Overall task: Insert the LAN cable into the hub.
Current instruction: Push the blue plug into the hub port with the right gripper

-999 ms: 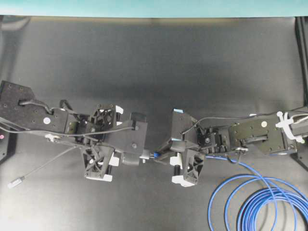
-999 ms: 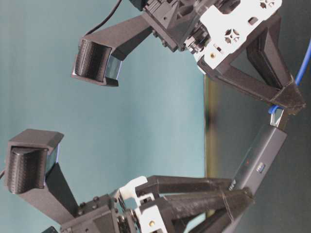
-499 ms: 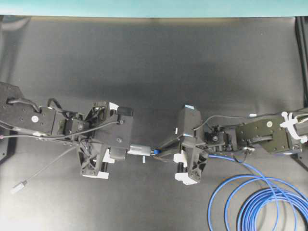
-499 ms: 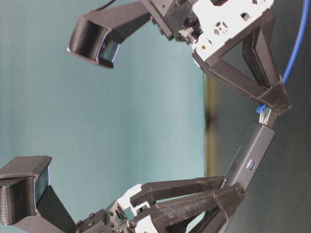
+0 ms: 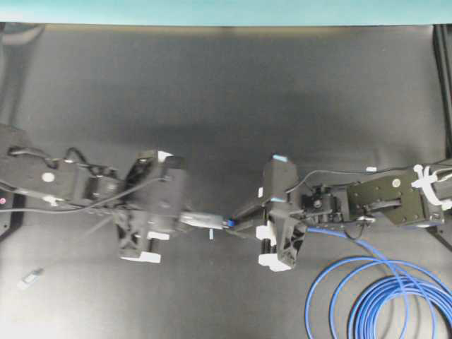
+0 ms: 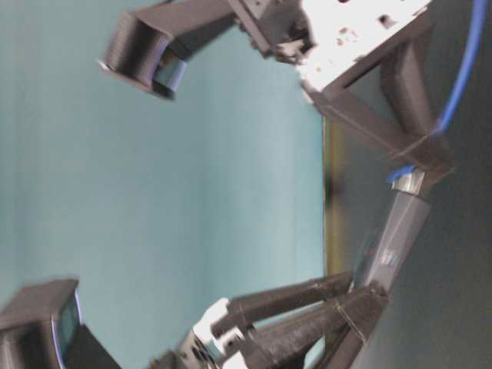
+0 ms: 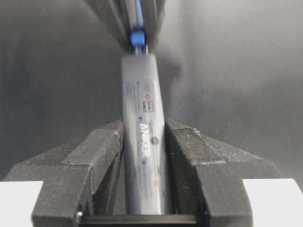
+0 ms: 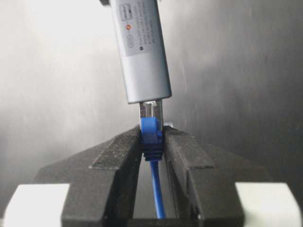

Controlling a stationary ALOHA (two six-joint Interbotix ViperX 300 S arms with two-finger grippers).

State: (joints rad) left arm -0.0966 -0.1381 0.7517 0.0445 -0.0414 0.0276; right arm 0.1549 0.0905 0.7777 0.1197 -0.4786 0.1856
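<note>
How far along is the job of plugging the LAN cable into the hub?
Done: the left gripper holds the hub; the right gripper holds the LAN cable by its boot. In hand: the clear plug sits partly inside the hub's end port. Left: pushing it fully home.

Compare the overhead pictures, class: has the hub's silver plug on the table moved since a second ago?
Yes. The silver plug has slid lower and slightly right in the overhead view, away from the teal strip along the top edge.

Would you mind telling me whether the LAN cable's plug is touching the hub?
Touching. The right wrist view shows the LAN cable's plug entering the end of the hub, with no gap between them.
</note>
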